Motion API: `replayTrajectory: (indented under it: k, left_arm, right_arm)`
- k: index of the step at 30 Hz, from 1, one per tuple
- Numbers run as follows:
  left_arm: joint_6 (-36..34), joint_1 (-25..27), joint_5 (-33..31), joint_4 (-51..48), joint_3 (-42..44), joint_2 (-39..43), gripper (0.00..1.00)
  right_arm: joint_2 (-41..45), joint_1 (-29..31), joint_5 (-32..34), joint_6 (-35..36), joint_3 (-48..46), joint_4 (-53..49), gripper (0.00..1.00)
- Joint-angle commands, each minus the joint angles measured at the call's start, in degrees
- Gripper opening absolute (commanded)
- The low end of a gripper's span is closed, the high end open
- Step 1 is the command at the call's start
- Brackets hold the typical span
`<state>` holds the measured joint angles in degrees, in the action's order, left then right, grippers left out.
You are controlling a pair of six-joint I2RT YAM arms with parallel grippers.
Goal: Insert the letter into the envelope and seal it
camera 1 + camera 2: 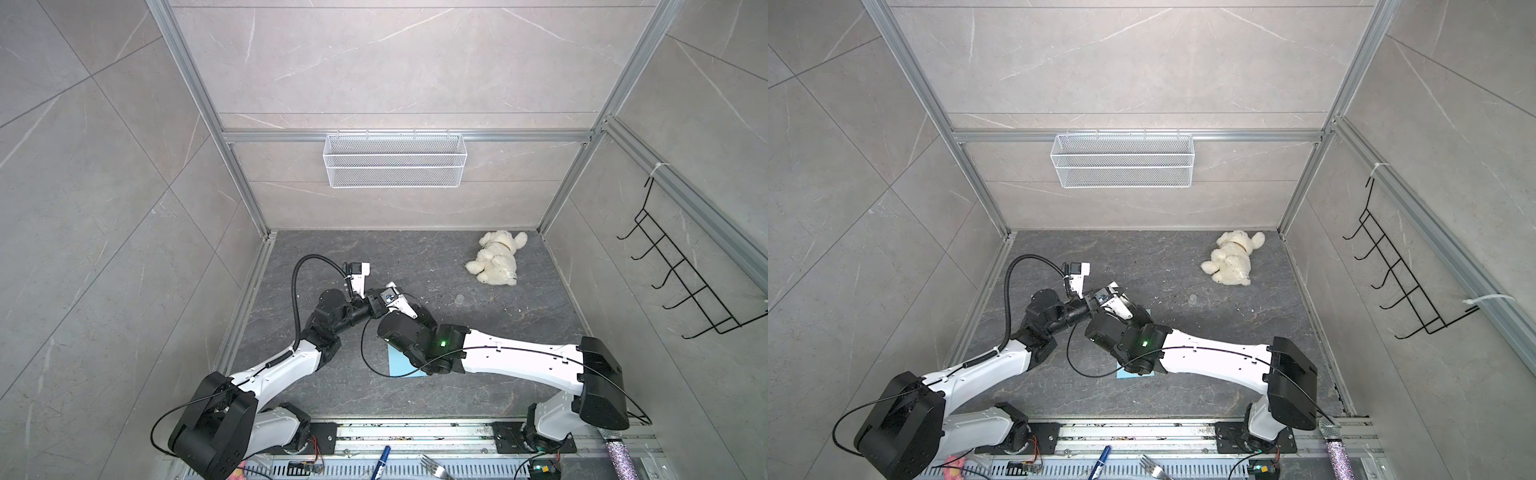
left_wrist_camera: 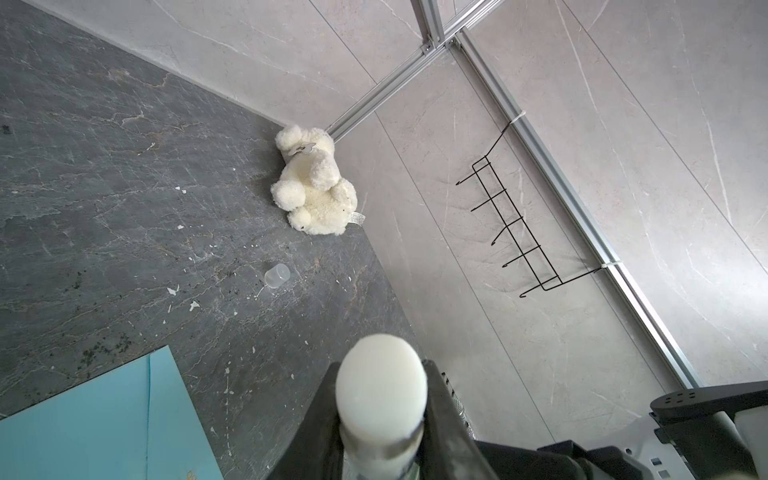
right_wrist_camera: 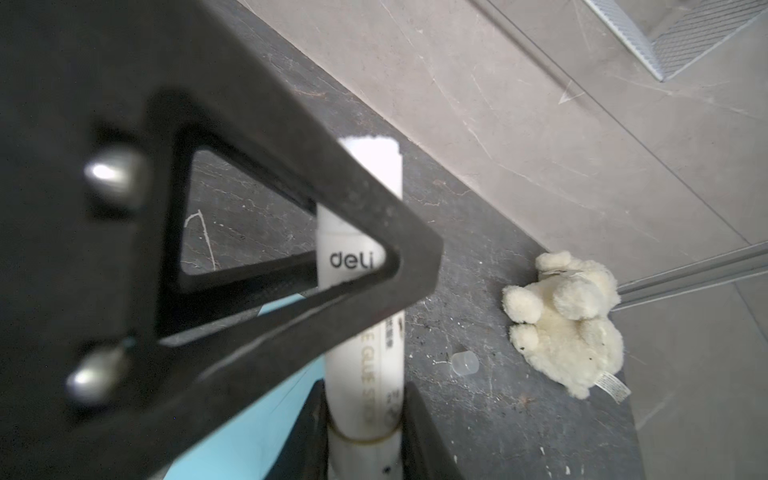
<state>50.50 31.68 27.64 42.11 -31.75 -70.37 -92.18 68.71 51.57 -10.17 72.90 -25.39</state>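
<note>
Both pincers are closed on one uncapped Deli glue stick: the left pincer near its bare glue tip, the right pincer at its base. The envelope lies on the table at 6 o'clock from them, partly under the right arm. A slip between the two grips could snap the glue or smear it off target. The letter shows nowhere; whether it is inside, and where the flap lies, I cannot tell.
</note>
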Motion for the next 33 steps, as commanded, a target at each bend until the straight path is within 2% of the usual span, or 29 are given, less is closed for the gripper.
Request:
replayTrajectory:
  k: [1, 11, 20, 23, 28, 33]
  left_arm:
    - [-1.19, -0.06, 1.46, -0.71, -0.82, 0.23, 0.00]
    - [-1.62, -0.05, 1.82, -0.97, -1.06, 0.76, 0.00]
    - [-2.94, -0.04, 2.22, 0.96, -0.16, 3.63, 0.47]
    - [-3.23, -0.04, 2.10, 3.58, 0.97, 5.15, 0.59]
    - [-4.19, -0.04, 1.96, 6.56, 2.56, 7.24, 0.68]
    - [-3.22, -0.04, 4.02, 13.60, 4.27, 7.93, 0.71]
  right_arm:
    - [-1.59, -0.79, 11.12, 0.87, 2.86, -1.97, 0.00]
    - [2.44, -1.85, -0.28, -1.78, -0.65, 2.27, 0.00]
    - [9.47, -6.75, -14.15, -7.25, -5.57, 6.25, 0.00]
    - [11.58, -8.68, -17.90, -8.85, -6.91, 7.09, 0.00]
    - [16.16, -12.25, -27.48, -10.74, -11.51, 12.27, 0.00]
    - [20.65, -15.14, -38.76, -10.53, -15.52, 17.47, 0.00]
